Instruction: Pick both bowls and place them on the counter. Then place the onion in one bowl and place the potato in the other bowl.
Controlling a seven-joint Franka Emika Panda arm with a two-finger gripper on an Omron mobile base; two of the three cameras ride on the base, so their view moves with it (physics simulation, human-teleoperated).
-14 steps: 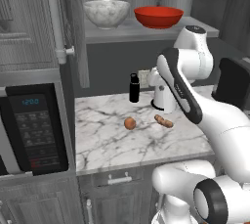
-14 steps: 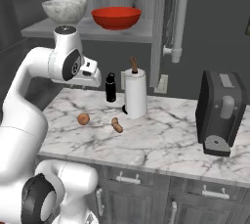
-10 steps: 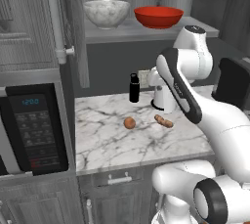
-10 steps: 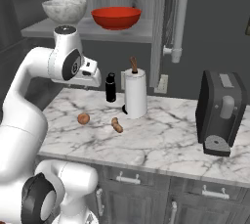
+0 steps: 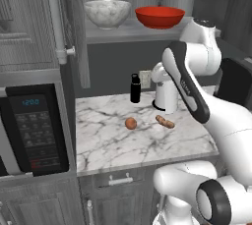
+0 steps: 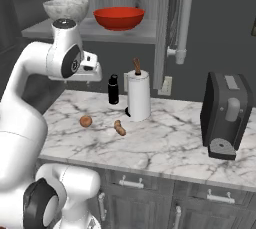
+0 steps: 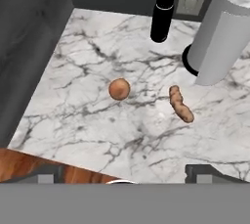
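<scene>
- Two dark fingertips of the gripper (image 7: 122, 173) spread wide apart, nothing between them, hanging above the counter's near edge.
- White grey-veined marble counter (image 5: 108, 140): small round orange-brown onion (image 7: 119, 89) and lumpy sausage-shaped potato (image 7: 180, 104) lie near each other, not touching.
- Behind them: black bottle (image 7: 162, 12), white paper-towel roll (image 6: 138, 94), upright.
- Far, on the grey shelf (image 5: 123, 31): deep marble-patterned bowl (image 5: 107, 13) beside shallow glossy red bowl (image 5: 160, 16).

Glossy white rounded arm (image 5: 231, 126) links, dark grey joint rings and end caps, smooth plain shells.
</scene>
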